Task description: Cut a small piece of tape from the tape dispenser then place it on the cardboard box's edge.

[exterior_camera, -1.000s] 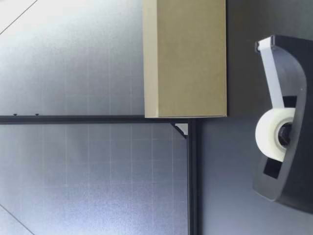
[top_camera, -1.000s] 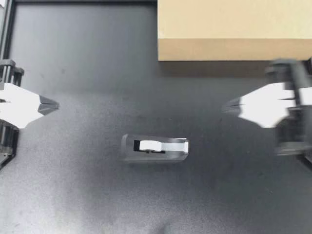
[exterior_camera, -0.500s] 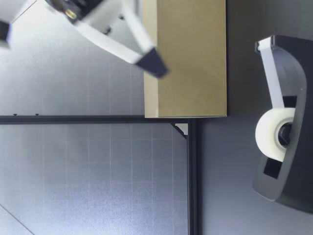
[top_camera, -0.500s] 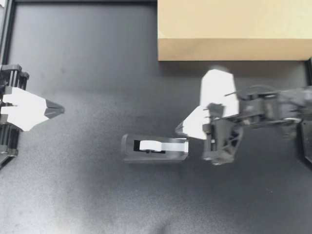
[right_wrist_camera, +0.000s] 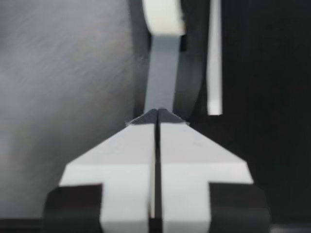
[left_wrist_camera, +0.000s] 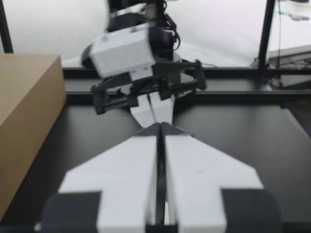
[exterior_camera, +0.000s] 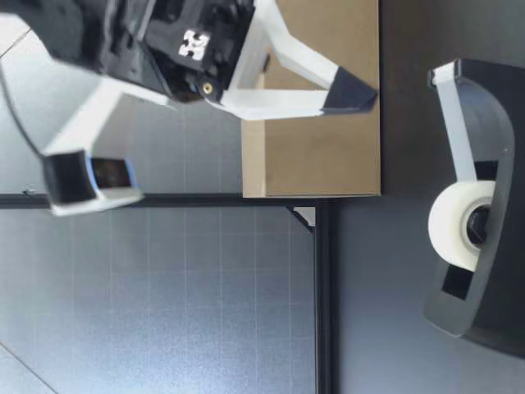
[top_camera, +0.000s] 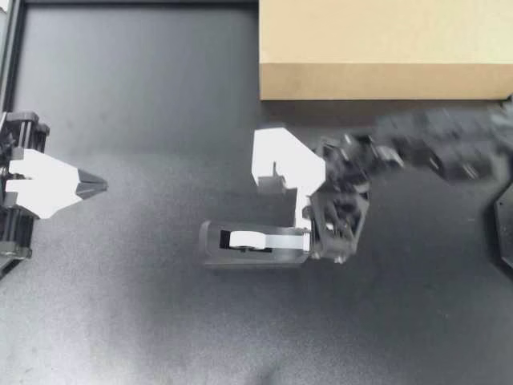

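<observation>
R gripper [top_camera: 304,224]: fingers pressed together, empty, tip poised just above cutter end of tape dispenser [top_camera: 255,245], prob. lining up on free tape strip [right_wrist_camera: 163,73]. L gripper [top_camera: 88,186]: closed, idle at table side. Cardboard box [top_camera: 385,48]: well apart, awaiting tape.

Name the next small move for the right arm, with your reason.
Probably open my right gripper slightly. In the right wrist view its fingers are pressed together, tips right at the free end of the translucent tape strip on the black plastic tape dispenser, so nothing can be pinched yet.
</observation>
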`<state>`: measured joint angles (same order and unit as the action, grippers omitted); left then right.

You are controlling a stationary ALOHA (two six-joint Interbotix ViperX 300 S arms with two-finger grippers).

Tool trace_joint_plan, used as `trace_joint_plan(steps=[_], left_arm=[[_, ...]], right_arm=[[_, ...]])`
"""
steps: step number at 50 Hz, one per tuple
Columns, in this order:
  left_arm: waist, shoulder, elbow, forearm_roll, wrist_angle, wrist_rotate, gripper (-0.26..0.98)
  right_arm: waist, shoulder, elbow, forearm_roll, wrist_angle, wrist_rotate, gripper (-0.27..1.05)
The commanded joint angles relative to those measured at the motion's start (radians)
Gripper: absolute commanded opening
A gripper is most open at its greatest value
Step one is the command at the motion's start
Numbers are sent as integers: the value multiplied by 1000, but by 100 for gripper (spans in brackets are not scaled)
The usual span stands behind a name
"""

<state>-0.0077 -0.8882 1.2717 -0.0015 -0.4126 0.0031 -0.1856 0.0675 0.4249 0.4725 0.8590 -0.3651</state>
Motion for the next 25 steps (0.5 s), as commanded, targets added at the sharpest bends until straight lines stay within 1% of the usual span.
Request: trace_joint_plan(steps=[1, 4, 6, 9, 15, 20, 23, 25], left_arm=[[-2, 5, -8, -2, -6, -2, -12], [-2, 5, -6, 0, -5, -5, -12], [-3, 5, -6, -2, -5, -8, -12], [-2, 5, -6, -2, -5, -11, -12], [-2, 5, -3, -2, -5, -12, -12], [-2, 6, 0, -2, -3, -14, -12], [-2, 6, 3, -2, -3, -14, -12], [-2, 6, 6, -2, -3, -14, -12]], right_arm=[[-80, 34, -63, 196, 101, -140, -12], [-123, 78, -97, 272, 152, -196, -12], [-143, 101, -115, 293, 176, -210, -12], [-169, 140, -150, 299, 213, -210, -12], [-193, 206, -209, 298, 291, -210, -9], [-195, 244, -244, 296, 350, -206, -3], [-195, 264, -259, 295, 370, -201, 5], [-195, 275, -265, 295, 371, -199, 13]])
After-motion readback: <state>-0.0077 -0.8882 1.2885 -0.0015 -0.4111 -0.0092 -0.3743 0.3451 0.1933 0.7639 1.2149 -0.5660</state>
